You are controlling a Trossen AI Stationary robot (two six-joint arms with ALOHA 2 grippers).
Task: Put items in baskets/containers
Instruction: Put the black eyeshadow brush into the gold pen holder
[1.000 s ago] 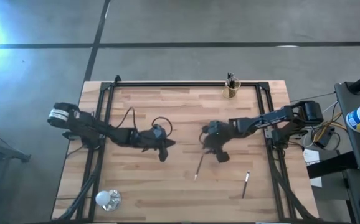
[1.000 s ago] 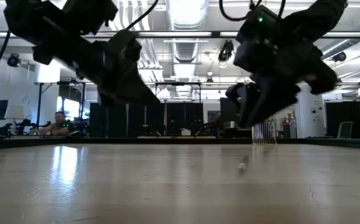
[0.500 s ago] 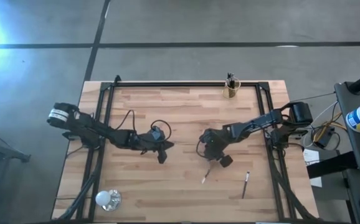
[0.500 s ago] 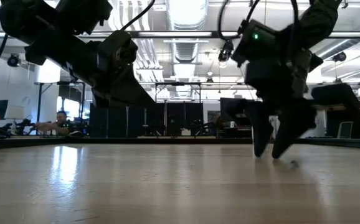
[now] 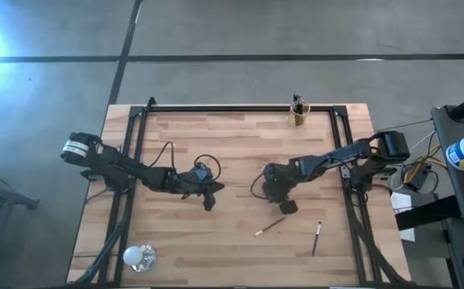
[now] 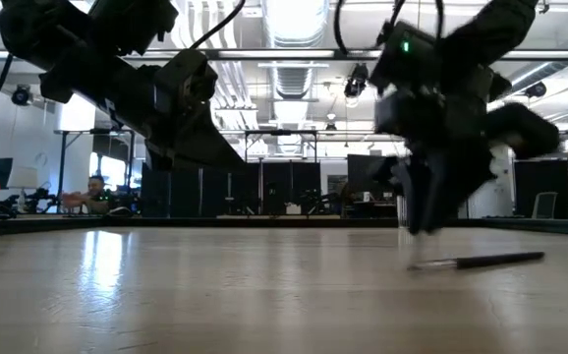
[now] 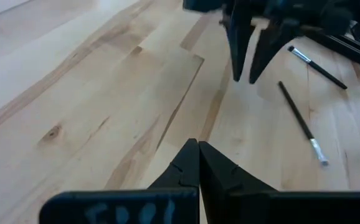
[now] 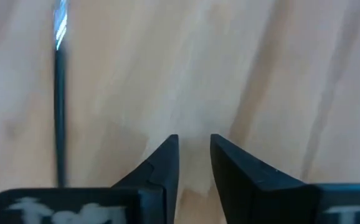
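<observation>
A round white shiny ball (image 5: pixel 138 257) sits at the near left corner of the worktop (image 5: pixel 232 144). The left gripper (image 5: pixel 209 195) hangs over the middle of the left half, its fingers (image 7: pixel 195 163) pressed together with nothing between them. The right gripper (image 5: pixel 283 202) points down at the boards near the middle of the worktop, its fingers (image 8: pixel 167 163) a narrow gap apart and empty. One stick (image 5: pixel 270 226) lies flat on the wood just beside that gripper, toward the near edge. A second stick (image 5: pixel 316 238) lies further right, close to the near edge, apart from the first. The amber cup (image 5: pixel 297 117) stands at the far edge, right of centre, with several sticks upright in it
</observation>
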